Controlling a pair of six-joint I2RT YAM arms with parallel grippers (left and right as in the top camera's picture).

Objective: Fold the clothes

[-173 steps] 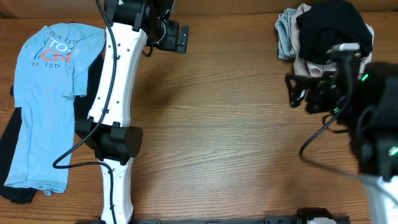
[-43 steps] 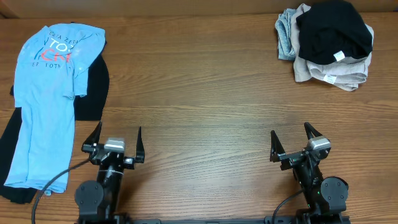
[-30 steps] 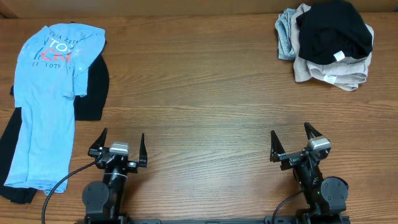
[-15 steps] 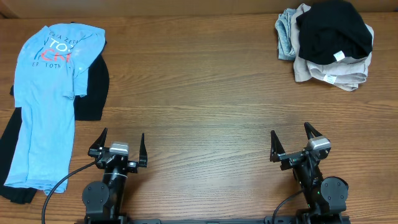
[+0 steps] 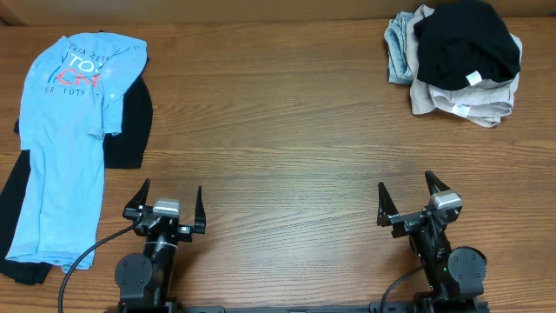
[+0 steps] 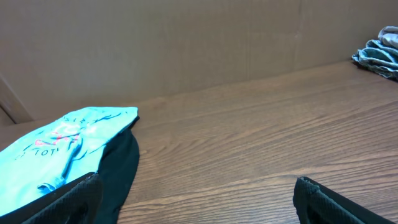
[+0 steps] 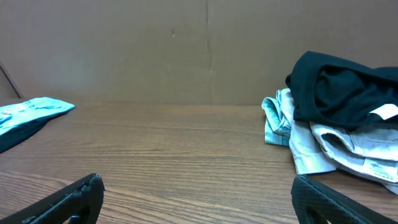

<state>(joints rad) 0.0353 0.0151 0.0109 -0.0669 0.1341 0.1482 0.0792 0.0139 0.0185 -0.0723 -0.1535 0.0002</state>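
Both grippers sit parked at the table's [image 5: 287, 130] near edge, arms folded low. The left gripper [image 5: 171, 189] is at the near left and the right gripper [image 5: 405, 183] at the near right. Each has its jaws spread wide and released, with nothing between them, and both point across the table toward its far side.

The blue T-shirt [image 5: 65, 130] lies spread flat along the table's left side, with its red and white lettering toward the far edge. It lies over a dark cloth [image 5: 130, 122] that shows past its right side and its near end. In the left wrist view the same shirt [image 6: 68, 140] lies ahead and to the left, the dark cloth [image 6: 118, 171] under it.

At the table's far right corner is a crumpled pile. A black garment [image 5: 465, 43] with a small white label [image 5: 473, 78] sits on top, over a beige garment [image 5: 460, 100]. A pale blue-grey piece [image 5: 398, 52] is at its left.
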